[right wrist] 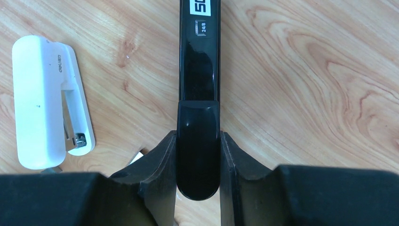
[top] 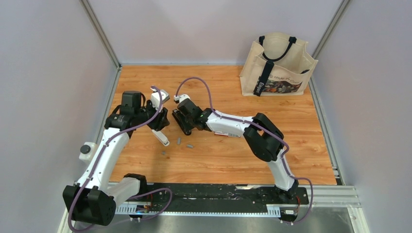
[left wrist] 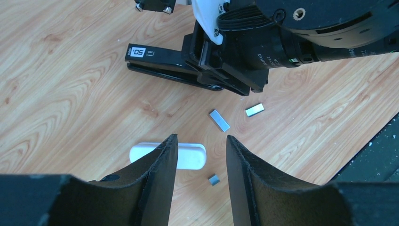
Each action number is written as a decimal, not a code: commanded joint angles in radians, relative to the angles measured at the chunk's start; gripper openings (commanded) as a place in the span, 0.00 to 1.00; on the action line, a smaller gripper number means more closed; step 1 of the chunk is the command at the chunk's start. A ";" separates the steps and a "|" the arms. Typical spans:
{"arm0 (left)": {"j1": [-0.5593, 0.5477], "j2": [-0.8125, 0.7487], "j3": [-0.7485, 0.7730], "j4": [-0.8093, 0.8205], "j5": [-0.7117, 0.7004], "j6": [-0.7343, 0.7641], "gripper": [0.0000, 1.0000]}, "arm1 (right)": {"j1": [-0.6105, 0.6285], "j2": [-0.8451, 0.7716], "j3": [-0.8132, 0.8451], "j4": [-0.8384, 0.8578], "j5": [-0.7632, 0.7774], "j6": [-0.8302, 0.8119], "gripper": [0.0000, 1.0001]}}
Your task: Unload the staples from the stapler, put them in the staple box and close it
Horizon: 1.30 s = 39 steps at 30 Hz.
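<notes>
A black stapler [right wrist: 199,61] lies on the wooden table, and my right gripper [right wrist: 198,137] is shut on its rounded rear end. In the top view this stapler [top: 180,120] sits mid-table with the right gripper [top: 187,122] on it. Three short grey staples [left wrist: 219,120] [left wrist: 254,109] [left wrist: 213,179] lie loose on the wood just in front of the stapler [left wrist: 157,59]; in the top view, the staples [top: 179,141] lie near its front. My left gripper [left wrist: 201,141] hangs open over the far end of the white stapler, holding nothing; from above the left gripper [top: 159,124] hovers left of the stapler.
A white stapler [right wrist: 44,101] lies on the table beside the black one, partly behind my left finger [left wrist: 155,179]; it also shows from above, the white stapler [top: 163,138]. A beige tote bag [top: 279,63] stands at the back right. Black rail [top: 218,191] along the near edge.
</notes>
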 commanded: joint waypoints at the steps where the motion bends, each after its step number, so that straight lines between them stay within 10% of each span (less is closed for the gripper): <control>1: 0.025 -0.023 -0.009 0.018 0.001 -0.030 0.51 | 0.001 0.010 0.084 0.025 0.003 0.008 0.02; 7: 0.028 -0.011 -0.012 0.015 -0.010 -0.016 0.51 | 0.000 -0.024 0.087 0.008 -0.029 0.008 0.53; 13: 0.028 -0.011 -0.022 0.018 -0.020 -0.010 0.51 | -0.019 -0.134 0.046 -0.015 -0.044 -0.008 0.68; 25: 0.029 -0.014 -0.017 0.004 -0.033 0.007 0.51 | -0.212 -0.380 -0.299 -0.004 0.011 0.063 0.68; 39: 0.029 -0.020 -0.017 -0.011 -0.027 0.011 0.51 | -0.281 -0.236 -0.237 -0.202 0.154 0.204 0.49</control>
